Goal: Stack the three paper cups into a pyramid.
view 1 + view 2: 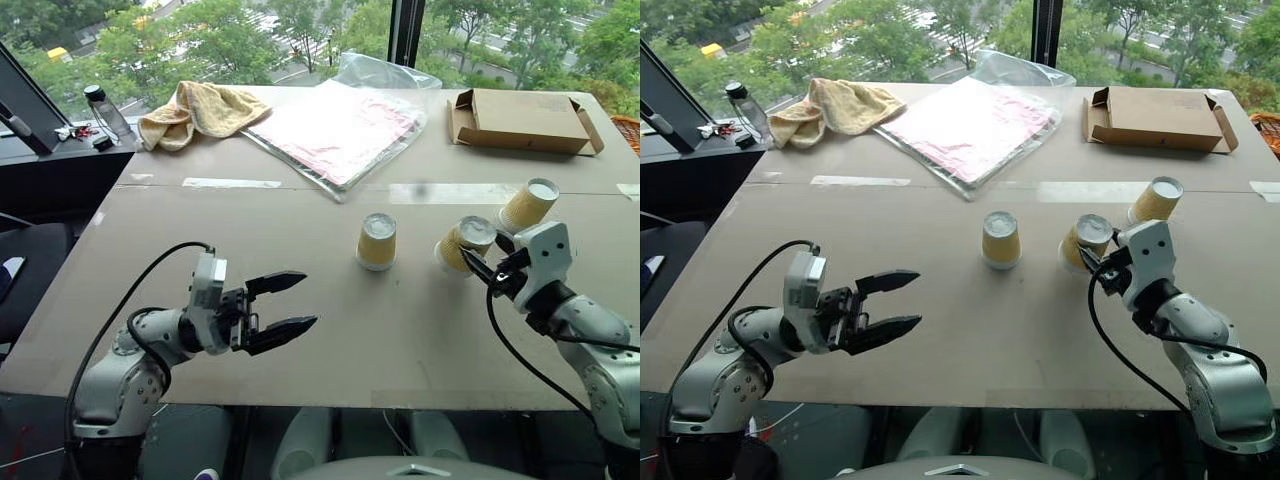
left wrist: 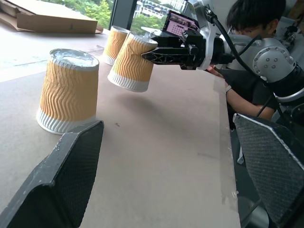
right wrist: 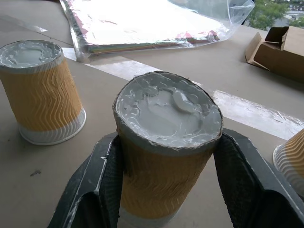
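At right of the head view, right gripper clamped on a tilted, upside-down cup, lifted clear of the table, forearm reaching up from the lower right corner. Near frame centre, second cup standing upside down, apart from the held one. Just beyond the wrist at upper right, third cup, also upside down. At lower left, left gripper spread wide and empty, held level, pointing toward the cups.
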Tool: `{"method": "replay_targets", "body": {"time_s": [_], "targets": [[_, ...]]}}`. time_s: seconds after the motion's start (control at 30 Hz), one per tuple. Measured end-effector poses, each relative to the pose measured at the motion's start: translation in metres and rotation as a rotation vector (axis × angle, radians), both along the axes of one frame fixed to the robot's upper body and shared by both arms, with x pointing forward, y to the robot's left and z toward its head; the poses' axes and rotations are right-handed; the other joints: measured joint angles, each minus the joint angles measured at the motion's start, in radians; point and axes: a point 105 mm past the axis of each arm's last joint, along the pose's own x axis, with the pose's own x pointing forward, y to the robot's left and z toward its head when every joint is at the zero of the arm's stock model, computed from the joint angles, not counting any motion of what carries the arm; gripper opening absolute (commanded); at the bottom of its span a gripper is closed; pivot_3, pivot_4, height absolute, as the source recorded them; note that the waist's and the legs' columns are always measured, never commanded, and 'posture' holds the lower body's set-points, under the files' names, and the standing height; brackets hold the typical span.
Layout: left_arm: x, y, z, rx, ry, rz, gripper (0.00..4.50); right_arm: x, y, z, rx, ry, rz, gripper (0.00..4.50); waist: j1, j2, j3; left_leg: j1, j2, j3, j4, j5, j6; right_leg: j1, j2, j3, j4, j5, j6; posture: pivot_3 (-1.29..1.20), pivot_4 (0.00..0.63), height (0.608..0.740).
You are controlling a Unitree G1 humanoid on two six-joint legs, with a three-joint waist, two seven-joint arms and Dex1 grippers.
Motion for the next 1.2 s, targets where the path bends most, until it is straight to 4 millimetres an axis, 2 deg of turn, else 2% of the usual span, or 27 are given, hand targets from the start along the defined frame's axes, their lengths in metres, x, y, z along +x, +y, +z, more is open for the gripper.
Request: {"method": "replay_targets", "body": {"time_s": [0.3,0.6,0.63,0.67,0.73,0.77,0.87,0.93,1.0,1.1,1.2], "targets": [[-0.008,0.017,0.004,0.017,-0.018,0.037,4.50,0.012,0.034,-0.004,-0.039,-0.006,0.149,2.13,-0.006,0.000,0.000,0.000,0.001,-0.001,-0.001,0.000,0.000,0.000,0.000,-0.001,0.000,0.000,0.000,0.00,0.150,0.740],[-0.009,0.016,0.012,0.019,-0.047,0.047,4.50,0.018,0.048,-0.010,-0.049,0.013,0.201,2.13,-0.006,0.000,0.001,0.000,0.000,-0.001,-0.001,0.000,0.000,0.000,0.000,-0.001,0.000,0.000,0.000,0.00,0.150,0.740],[-0.008,0.015,0.014,0.019,-0.047,0.051,4.50,0.020,0.050,-0.012,-0.047,0.020,0.206,3.06,-0.006,0.000,0.001,0.000,0.000,-0.001,-0.001,0.000,0.000,0.000,0.000,-0.001,0.000,0.000,0.000,0.00,0.150,0.740],[-0.009,0.012,0.016,0.017,-0.048,0.052,4.50,0.020,0.051,-0.011,-0.043,0.019,0.210,3.58,-0.006,0.000,0.001,0.000,0.000,-0.001,-0.001,0.000,0.000,0.000,0.000,-0.001,0.000,0.000,0.000,0.00,0.150,0.740],[-0.010,0.007,0.022,0.016,-0.060,0.050,4.50,0.020,0.052,-0.013,-0.043,0.029,0.217,4.28,-0.006,0.000,0.001,0.000,0.000,-0.001,-0.001,0.000,0.000,0.000,-0.001,-0.001,-0.001,0.000,0.000,0.00,0.150,0.740],[-0.011,0.003,0.026,0.011,-0.064,0.050,4.50,0.020,0.052,-0.014,-0.042,0.034,0.220,4.44,-0.005,0.000,0.001,0.000,0.000,-0.001,-0.001,0.000,0.000,0.000,-0.001,-0.001,-0.001,0.000,0.000,0.00,0.150,0.740],[-0.010,-0.003,0.033,0.004,-0.072,0.057,4.50,0.019,0.049,-0.012,-0.041,0.031,0.218,4.44,-0.005,0.000,0.001,0.000,0.000,-0.002,-0.001,0.000,0.000,0.000,-0.001,-0.001,-0.001,0.000,0.000,0.00,0.150,0.740],[-0.008,-0.007,0.039,-0.005,-0.079,0.062,4.50,0.015,0.040,0.000,-0.017,0.009,0.211,4.44,-0.002,0.000,0.001,-0.001,0.000,-0.003,-0.001,0.000,0.000,0.000,-0.001,-0.002,-0.001,0.000,0.000,0.00,0.150,0.740],[-0.003,-0.009,0.045,-0.014,-0.083,0.071,4.50,0.008,0.026,0.027,0.052,-0.044,0.217,4.44,-0.003,0.000,0.002,-0.001,0.000,-0.003,-0.001,0.000,0.000,0.000,-0.001,-0.002,-0.001,0.000,0.000,0.00,0.150,0.740],[0.000,-0.013,0.050,-0.026,-0.080,0.062,4.50,0.000,0.013,0.055,0.119,-0.096,0.234,4.44,-0.005,0.000,0.002,-0.001,0.000,-0.003,-0.001,0.000,0.000,0.000,-0.001,-0.002,-0.001,0.000,0.000,0.00,0.150,0.740],[0.006,-0.022,0.061,-0.042,-0.099,0.037,4.50,0.013,-0.009,0.080,0.138,-0.161,0.138,4.44,-0.008,0.000,0.002,0.000,0.000,-0.002,-0.001,0.000,0.000,0.000,0.000,-0.002,0.000,0.000,0.000,0.00,0.150,0.740]]}}
